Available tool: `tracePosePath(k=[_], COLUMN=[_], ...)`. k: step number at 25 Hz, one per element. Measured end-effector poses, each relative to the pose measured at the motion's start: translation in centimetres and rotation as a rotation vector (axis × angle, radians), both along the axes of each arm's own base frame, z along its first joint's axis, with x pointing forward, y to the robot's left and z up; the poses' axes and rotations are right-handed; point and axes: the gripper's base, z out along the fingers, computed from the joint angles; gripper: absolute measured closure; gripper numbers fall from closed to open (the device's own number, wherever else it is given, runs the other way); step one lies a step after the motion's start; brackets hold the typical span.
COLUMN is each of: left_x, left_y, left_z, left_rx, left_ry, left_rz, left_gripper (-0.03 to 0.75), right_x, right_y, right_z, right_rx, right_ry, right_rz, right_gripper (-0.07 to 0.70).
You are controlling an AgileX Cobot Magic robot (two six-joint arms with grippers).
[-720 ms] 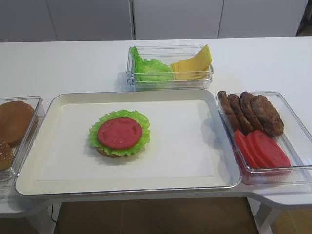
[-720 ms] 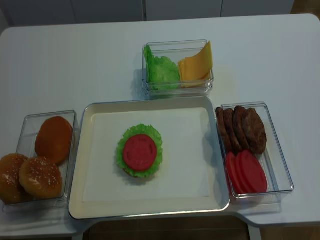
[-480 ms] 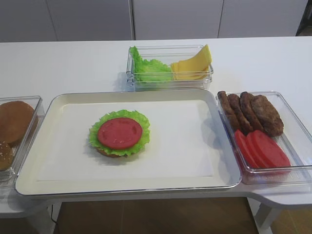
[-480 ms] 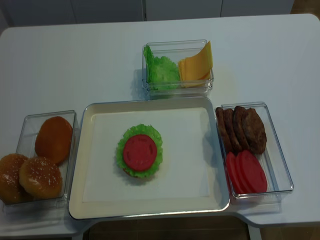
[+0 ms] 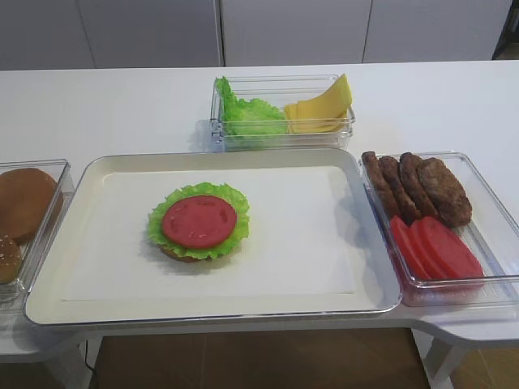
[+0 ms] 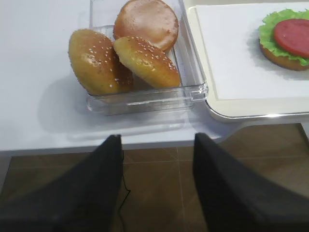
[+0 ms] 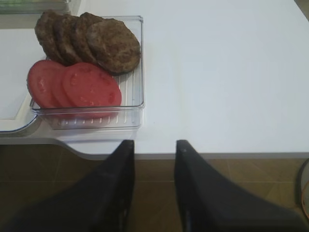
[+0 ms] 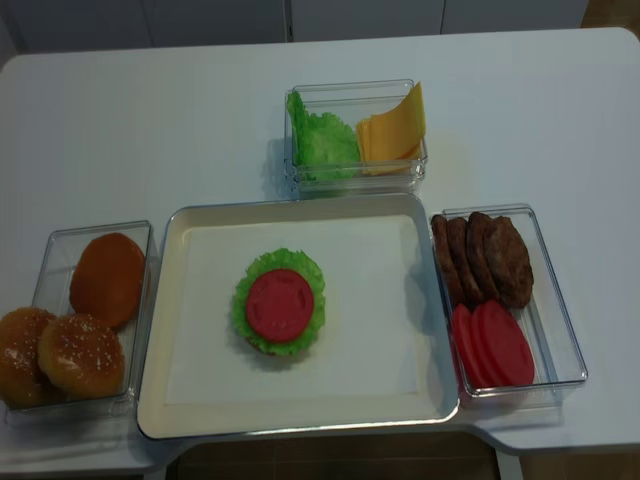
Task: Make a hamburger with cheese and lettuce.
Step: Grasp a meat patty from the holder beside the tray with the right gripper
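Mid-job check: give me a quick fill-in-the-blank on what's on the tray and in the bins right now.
1. The top layer of the hamburger on the tray is a red ____ slice.
2. The cheese shares its clear bin with the ____.
3. The patties sit in the bin to the ____ of the tray in the exterior high view.
4. The right gripper holds ____ between its jaws.

Missing words: tomato; lettuce; right; nothing

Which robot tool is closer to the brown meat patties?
Right. The right tool hangs just off the table edge near the patties; the left tool hangs by the bun box, across the tray.
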Motion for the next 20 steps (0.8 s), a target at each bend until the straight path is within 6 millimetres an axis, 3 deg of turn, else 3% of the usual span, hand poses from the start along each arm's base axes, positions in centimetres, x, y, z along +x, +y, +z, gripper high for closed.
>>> tracePosePath(k=[17, 20], left_x=[0.0, 0.0], left_y=[0.0, 0.0], left_z=[0.0, 0.0], left_rx=[0.0, 0.0], left_ry=[0.0, 0.0], left_rz=[0.0, 0.0], left_gripper=[0.358, 0.358], right_x=[0.0, 0.0], right_y=[0.0, 0.14], right_z=[0.0, 0.0], right_rx=[0.0, 0.014], right_ry=[0.0, 0.0], right_rz=[0.0, 0.009], right_gripper=[0.414, 0.374])
